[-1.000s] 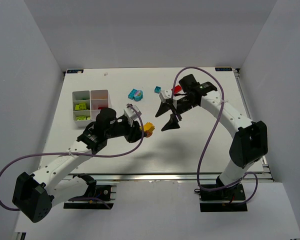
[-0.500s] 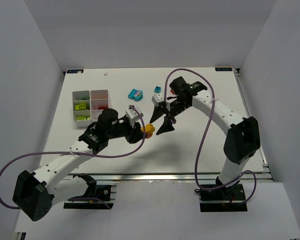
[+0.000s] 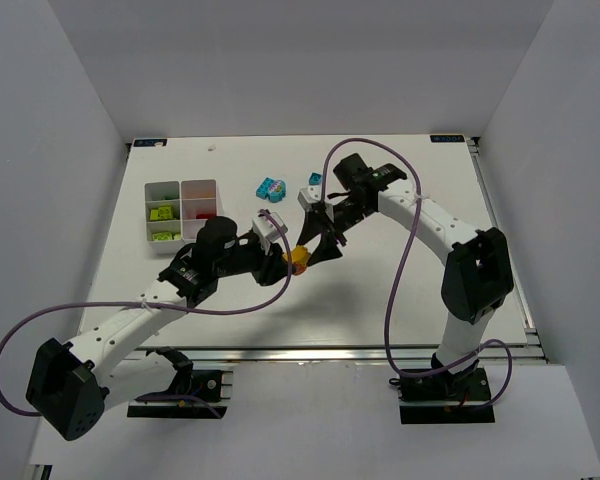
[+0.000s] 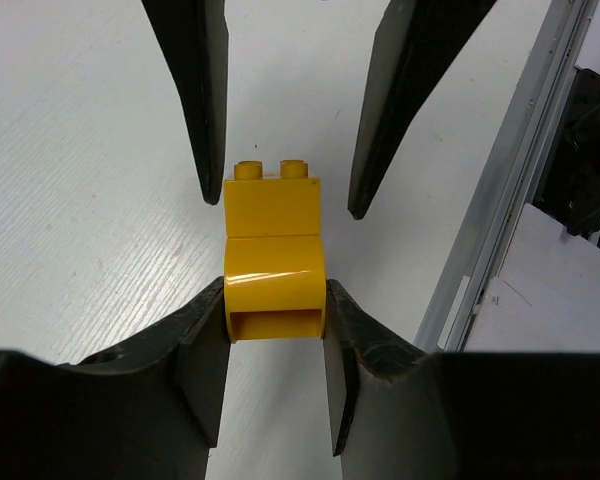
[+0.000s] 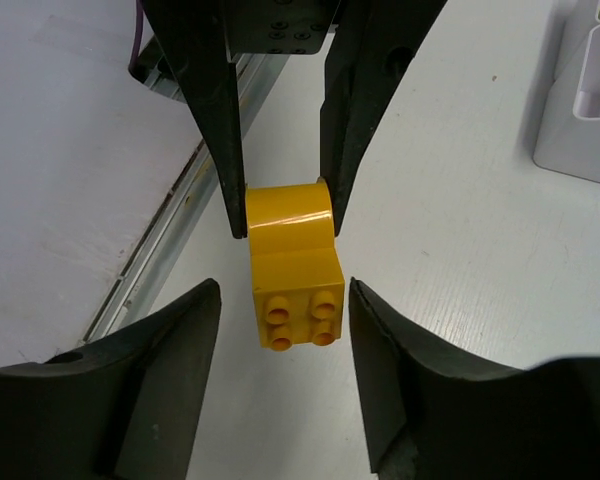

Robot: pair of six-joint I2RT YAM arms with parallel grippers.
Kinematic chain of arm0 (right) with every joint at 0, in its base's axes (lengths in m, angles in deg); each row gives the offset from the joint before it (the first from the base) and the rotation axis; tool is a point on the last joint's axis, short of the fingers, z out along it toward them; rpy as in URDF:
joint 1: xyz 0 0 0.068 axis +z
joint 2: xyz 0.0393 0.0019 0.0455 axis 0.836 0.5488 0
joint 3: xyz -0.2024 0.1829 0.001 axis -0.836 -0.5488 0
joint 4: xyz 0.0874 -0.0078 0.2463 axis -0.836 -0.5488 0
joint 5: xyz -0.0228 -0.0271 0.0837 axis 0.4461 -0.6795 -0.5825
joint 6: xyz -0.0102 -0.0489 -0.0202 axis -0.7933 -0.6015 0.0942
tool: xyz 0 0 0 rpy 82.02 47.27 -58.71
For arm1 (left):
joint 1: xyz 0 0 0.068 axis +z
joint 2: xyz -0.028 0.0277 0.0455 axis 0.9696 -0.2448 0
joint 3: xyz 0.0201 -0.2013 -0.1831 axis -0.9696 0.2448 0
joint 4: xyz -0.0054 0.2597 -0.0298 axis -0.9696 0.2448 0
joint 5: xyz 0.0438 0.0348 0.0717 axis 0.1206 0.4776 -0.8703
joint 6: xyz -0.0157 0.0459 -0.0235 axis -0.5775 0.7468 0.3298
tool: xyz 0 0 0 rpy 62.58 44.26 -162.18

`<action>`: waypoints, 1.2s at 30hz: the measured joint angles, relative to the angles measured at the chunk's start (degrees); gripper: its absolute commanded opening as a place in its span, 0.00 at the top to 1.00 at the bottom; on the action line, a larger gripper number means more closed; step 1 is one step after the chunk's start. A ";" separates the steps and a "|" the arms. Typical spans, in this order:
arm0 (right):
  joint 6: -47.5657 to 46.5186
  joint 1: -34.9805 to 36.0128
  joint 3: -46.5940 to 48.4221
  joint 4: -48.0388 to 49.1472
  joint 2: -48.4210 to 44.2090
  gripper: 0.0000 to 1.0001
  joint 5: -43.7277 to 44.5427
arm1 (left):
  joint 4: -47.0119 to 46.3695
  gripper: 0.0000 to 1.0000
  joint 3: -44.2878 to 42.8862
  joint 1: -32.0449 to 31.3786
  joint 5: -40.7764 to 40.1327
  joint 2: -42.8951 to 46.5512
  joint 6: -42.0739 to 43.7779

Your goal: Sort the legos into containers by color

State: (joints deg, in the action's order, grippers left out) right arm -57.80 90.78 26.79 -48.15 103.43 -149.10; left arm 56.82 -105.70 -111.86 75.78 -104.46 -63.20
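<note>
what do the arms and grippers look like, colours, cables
The left arm and right arm have white links with black joint housings. A thin purple cable loops along each. The left gripper and right gripper have black fingers tapering to points, with a small white block at each wrist.

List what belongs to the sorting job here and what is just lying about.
Job: yellow brick in the left gripper; right gripper open around it; cyan bricks; white tray holding green bricks, a red brick.
Lying about: purple cables; white speck at the far edge of the table.
</note>
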 measured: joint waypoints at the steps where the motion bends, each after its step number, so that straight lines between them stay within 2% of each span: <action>1: 0.15 0.07 0.11 0.17 0.02 0.48 0.00 | 0.00 1.00 0.00 -0.04 0.00 -0.07 0.00; 3: 0.39 0.20 0.42 0.70 0.09 0.57 0.02 | 0.02 1.00 0.00 -0.09 0.07 -0.13 -0.02; 4: 0.44 0.20 0.52 0.87 0.11 0.67 0.17 | 0.02 1.00 0.00 -0.11 0.11 -0.13 -0.04; 9: 0.85 0.20 0.63 1.33 0.33 0.81 0.39 | -0.09 1.00 0.00 -0.13 -0.04 -0.13 0.00; 10: 1.07 0.20 0.63 1.49 0.33 0.88 0.42 | -0.09 1.00 0.00 -0.13 -0.22 -0.13 0.00; 13: 2.32 -0.04 0.63 2.54 0.33 1.00 0.79 | 0.04 1.00 -0.02 -0.11 -1.53 -0.11 -0.02; 18: 7.78 -2.69 0.35 7.02 0.33 1.00 0.85 | 2.27 1.00 -1.05 2.71 -3.23 -0.72 -2.29; 23: 12.07 -10.36 -0.70 12.15 -0.59 1.00 2.38 | 6.14 1.00 -1.66 12.90 -2.93 -4.46 -7.04; 26: 15.04 -12.26 -3.93 15.54 -3.15 1.00 4.39 | 8.63 1.00 -2.56 18.43 -4.37 -6.29 -11.34; 28: 17.64 -12.09 -7.02 19.12 -5.60 1.00 5.49 | 11.76 1.00 -6.01 20.83 -7.93 -8.33 -15.63; 32: 24.22 -11.23 -14.05 27.04 -10.82 1.00 7.39 | 19.54 1.00 -19.58 23.74 -19.10 -14.43 -28.30; 36: 28.98 -11.06 -17.09 32.54 -12.46 1.00 8.76 | 27.78 1.00 -30.69 25.20 -30.36 -17.20 -41.92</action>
State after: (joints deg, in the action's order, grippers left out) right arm -28.82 79.72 9.69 -15.60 90.97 -140.34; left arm 84.60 -136.39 -86.66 45.43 -121.66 -105.12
